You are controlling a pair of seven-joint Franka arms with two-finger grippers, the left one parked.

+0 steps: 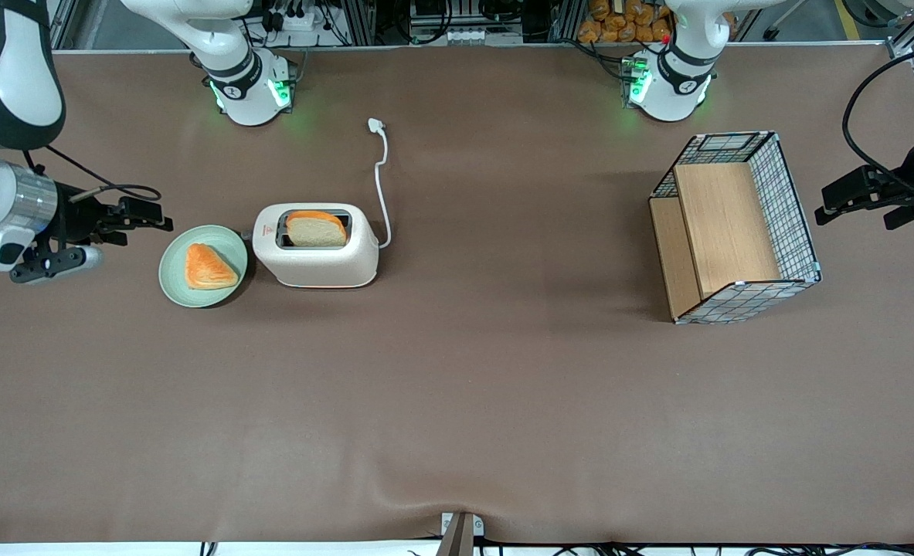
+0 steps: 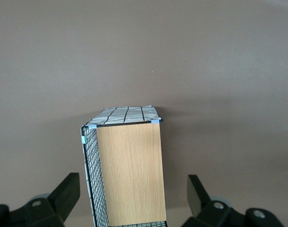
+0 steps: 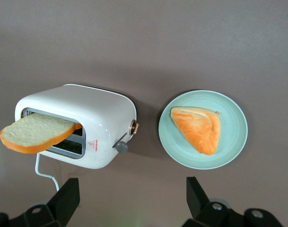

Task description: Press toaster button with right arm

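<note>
My gripper [image 1: 117, 232] hangs at the working arm's end of the table, fingers [image 3: 63, 201] spread wide and holding nothing. Read as a clock on the front view, the green plate [image 1: 174, 266] with its pastry [image 1: 209, 266] lies at four o'clock from it, and the toaster [image 1: 317, 262] sits just beside the plate at three o'clock, a bread slice [image 1: 316, 229] standing in its slot. The toaster button [image 3: 120, 147] juts from the narrow end facing the plate, above a round knob [image 3: 133, 127]. I'd bring one fingertip over the stub, clear of the pastry, then push straight down so the light toaster doesn't slide. The wire basket [image 1: 735, 224] is well apart.
</note>
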